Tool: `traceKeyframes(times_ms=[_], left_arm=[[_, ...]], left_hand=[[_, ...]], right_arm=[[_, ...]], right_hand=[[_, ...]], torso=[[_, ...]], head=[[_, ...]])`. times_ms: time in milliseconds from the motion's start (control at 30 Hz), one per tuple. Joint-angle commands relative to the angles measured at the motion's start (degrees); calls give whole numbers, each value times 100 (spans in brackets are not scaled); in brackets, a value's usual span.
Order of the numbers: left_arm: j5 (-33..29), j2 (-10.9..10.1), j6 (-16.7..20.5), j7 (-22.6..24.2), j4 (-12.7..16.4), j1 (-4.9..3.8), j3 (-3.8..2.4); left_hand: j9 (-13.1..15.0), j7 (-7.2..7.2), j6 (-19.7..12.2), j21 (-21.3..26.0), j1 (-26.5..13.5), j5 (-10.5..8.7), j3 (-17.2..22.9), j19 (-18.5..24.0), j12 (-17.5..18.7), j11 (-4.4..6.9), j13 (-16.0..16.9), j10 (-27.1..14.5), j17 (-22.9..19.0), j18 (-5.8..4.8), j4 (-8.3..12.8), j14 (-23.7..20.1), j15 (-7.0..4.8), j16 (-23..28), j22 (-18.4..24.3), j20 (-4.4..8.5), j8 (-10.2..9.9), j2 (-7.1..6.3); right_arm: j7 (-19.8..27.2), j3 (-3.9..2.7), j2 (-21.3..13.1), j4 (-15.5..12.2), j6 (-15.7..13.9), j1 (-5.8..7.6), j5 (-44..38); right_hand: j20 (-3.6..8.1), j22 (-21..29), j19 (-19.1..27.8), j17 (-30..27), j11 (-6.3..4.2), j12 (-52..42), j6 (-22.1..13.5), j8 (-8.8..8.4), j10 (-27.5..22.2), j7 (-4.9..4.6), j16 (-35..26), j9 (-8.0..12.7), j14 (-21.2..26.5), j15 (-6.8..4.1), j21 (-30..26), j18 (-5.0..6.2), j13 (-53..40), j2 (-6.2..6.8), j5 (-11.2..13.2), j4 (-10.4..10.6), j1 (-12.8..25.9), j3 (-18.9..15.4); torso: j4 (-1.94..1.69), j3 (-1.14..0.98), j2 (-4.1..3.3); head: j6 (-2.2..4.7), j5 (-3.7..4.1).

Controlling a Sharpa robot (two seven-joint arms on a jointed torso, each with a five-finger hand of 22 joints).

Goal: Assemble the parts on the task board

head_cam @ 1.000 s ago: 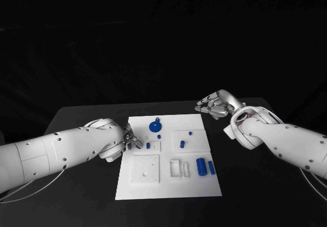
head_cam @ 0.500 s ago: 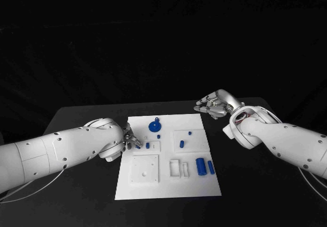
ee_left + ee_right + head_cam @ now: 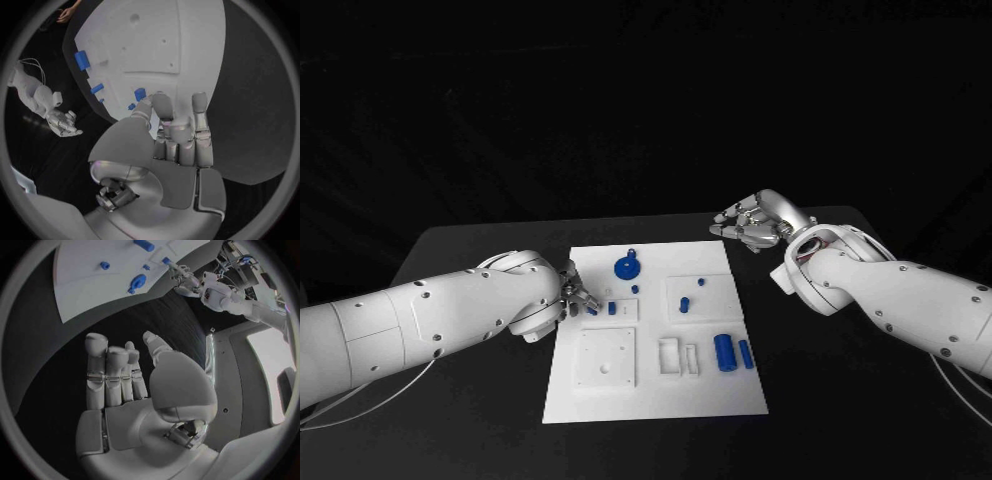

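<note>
From the head view, the flat white rectangular task board (image 3: 656, 338) lies in the middle of the black desk (image 3: 473, 250); small blue plastic parts sit on it: a round blue disc-shaped part (image 3: 629, 266) near the far edge, a small upright blue peg (image 3: 685, 303) in the middle, and a stubby blue cylinder (image 3: 726, 351) with a thinner blue pin (image 3: 747, 353) beside it toward the right edge. The left robot hand (image 3: 578, 298) rests at the board's left edge with its fingertips just by a small blue block (image 3: 615, 309); whether it pinches that block I cannot tell; the right robot hand (image 3: 759, 225) hovers off the board's far right corner, fingers curled loosely, holding nothing.

In the left wrist view, the left robot hand (image 3: 178, 142) has its fingers drawn together and pointing down at the board's edge, close to the small blue block (image 3: 139, 93); contact is unclear.

In the right wrist view, the right robot hand (image 3: 128, 385) is loosely curled, palm bare and empty, above dark desk; the disc-shaped part (image 3: 137, 281) lies well apart.

The parts look light, rigid and smooth, so likely slippery; a fingertip pinch across opposite flat or curved sides seems best, with a gentle, straight push into the board's recesses.
</note>
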State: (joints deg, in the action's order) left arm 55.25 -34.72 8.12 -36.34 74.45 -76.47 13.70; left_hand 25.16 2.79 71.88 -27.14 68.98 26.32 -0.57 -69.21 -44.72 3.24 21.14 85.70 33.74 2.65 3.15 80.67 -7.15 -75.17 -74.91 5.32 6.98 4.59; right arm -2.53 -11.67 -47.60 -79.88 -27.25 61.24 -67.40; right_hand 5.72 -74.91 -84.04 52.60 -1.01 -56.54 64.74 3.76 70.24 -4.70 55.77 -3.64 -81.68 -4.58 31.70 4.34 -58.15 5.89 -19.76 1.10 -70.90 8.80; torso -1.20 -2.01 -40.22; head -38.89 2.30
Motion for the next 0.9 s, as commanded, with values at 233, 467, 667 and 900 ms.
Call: traceKeyframes(times_ms=[233,467,667,900], left_arm=[[6,28,-176,54,30,39,23],[62,25,-159,51,23,40,22],[155,18,-144,39,29,41,22],[290,4,-131,15,54,44,22]], left_hand=[[10,-596,1167,44,-53,-18,-54,-15,-9,211,-4,102,-17,34,-129,-14,-41,-15,-114,-46,1,-127],[6,-590,1160,47,46,74,-19,-15,-9,210,-7,102,-20,39,-98,-15,-42,-13,-115,-49,-4,-134],[-9,-563,1152,29,75,211,493,-1,5,199,-19,102,-42,64,118,-20,-35,-2,-119,-63,-12,-190],[5,-560,1130,-2,39,224,749,13,23,201,-40,102,-88,89,241,-24,-33,21,-119,-77,2,-163]], right_arm=[[61,-2,6,0,38,-8,-7],[64,-2,6,1,37,-9,-3],[66,-2,6,1,38,-11,-2],[66,-2,3,1,40,-14,-1]], right_hand=[[0,-350,-41,-3,1,31,-29,-21,-35,6,-22,2,24,-12,-25,55,6,31,-20,-10,13,9],[0,-350,-41,-3,1,31,-29,-21,-35,6,-22,2,24,-12,-25,55,6,31,-20,-10,13,9],[0,-350,-41,-3,1,31,-29,-21,-35,6,-22,2,24,-12,-25,55,6,31,-20,-10,13,9],[0,-350,-41,-3,1,31,-29,-21,-35,6,-22,2,24,-12,-25,55,6,31,-20,-10,13,9]], torso=[[-2,1,2],[1,2,2],[-1,3,-1],[-3,2,1]], head=[[10,13],[19,11],[25,9],[30,9]])
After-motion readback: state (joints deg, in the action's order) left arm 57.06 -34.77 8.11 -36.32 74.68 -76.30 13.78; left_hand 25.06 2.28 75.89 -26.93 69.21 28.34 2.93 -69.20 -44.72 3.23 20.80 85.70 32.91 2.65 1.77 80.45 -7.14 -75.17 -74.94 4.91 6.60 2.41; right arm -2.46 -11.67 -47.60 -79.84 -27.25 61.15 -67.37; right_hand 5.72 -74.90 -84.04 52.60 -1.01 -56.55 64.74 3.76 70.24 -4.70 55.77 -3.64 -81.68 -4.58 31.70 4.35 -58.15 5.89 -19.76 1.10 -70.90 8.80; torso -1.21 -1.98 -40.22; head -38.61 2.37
